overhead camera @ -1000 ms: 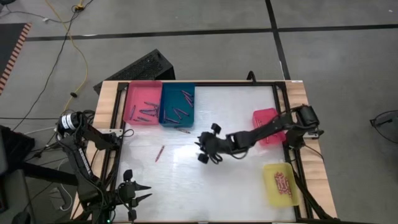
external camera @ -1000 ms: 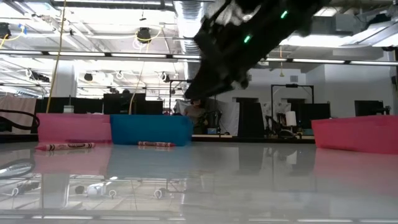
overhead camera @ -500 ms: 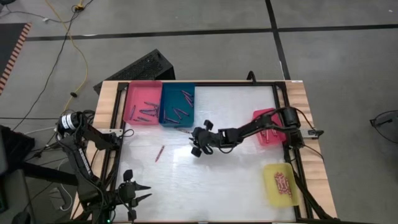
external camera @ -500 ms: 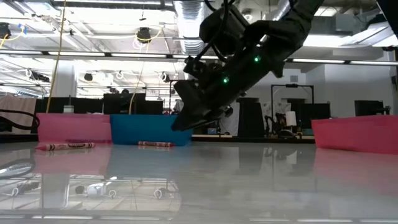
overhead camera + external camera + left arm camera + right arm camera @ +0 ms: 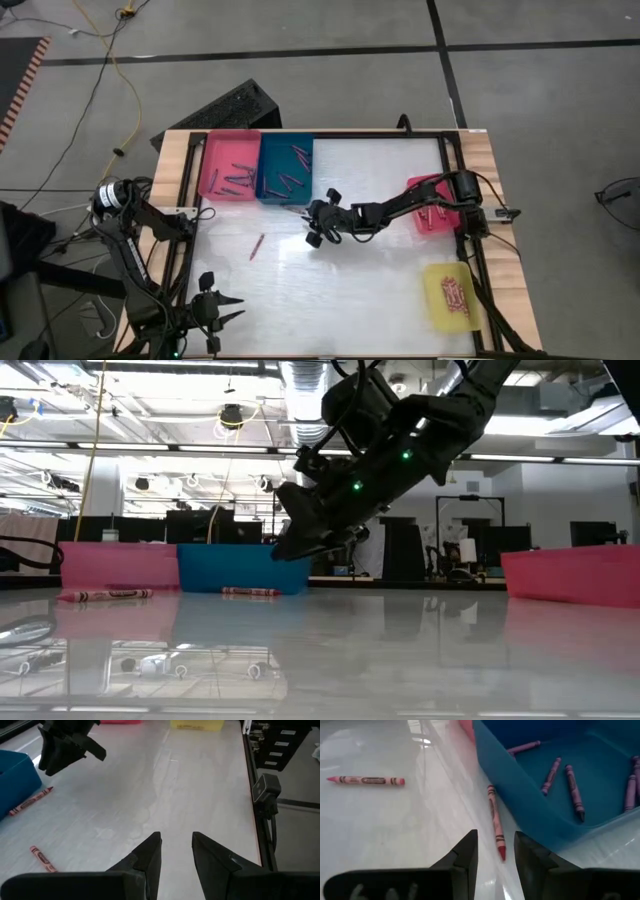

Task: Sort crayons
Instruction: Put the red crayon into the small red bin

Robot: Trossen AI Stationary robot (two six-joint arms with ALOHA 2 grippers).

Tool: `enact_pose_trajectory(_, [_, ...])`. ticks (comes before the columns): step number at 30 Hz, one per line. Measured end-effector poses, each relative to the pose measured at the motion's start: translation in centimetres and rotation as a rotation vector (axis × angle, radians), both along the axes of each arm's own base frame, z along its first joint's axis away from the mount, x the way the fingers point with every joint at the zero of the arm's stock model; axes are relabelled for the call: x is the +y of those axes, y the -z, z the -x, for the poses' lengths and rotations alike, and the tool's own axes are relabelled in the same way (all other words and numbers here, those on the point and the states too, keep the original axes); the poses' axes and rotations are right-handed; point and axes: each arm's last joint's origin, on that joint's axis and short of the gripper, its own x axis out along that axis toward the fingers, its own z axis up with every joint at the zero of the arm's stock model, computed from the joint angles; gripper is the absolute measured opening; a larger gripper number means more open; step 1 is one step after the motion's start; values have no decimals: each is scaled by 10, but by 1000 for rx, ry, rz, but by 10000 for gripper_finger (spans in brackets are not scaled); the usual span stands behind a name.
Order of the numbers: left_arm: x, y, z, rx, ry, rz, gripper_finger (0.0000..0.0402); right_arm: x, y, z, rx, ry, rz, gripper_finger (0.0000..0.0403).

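A red crayon (image 5: 495, 820) lies flat on the table against the blue tray's near wall (image 5: 530, 815); it also shows in the high view (image 5: 295, 210). A pink-red crayon (image 5: 366, 780) lies on the open table (image 5: 257, 246). My right gripper (image 5: 314, 220) hangs open above the table just near of the red crayon, its fingers (image 5: 465, 852) on either side of the crayon's tip without touching it. My left gripper (image 5: 238, 309) waits open at the near left corner. More crayons lie in the pink (image 5: 228, 165), blue (image 5: 285, 167), red and yellow trays.
The pink and blue trays stand side by side at the far left. A red tray (image 5: 420, 188) sits at the right edge, partly under my right arm. A yellow tray (image 5: 450, 295) sits at the near right. White table (image 5: 380, 280) lies between them.
My right gripper has gone toward the table's left and far edges, toward the blue tray and the red crayon beside it, and has come down closer to the table. The crayons have not moved.
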Motion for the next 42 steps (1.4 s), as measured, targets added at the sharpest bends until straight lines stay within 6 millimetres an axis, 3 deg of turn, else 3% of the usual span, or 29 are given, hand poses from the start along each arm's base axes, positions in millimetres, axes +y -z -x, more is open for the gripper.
enact_pose_trajectory(19, [0,0,0,4,1,-1,100,-8,24,-13,0,22,0,122])
enact_pose_trajectory(42, [0,0,0,6,2,-5,100,-22,23,-14,-3,10,-29,122])
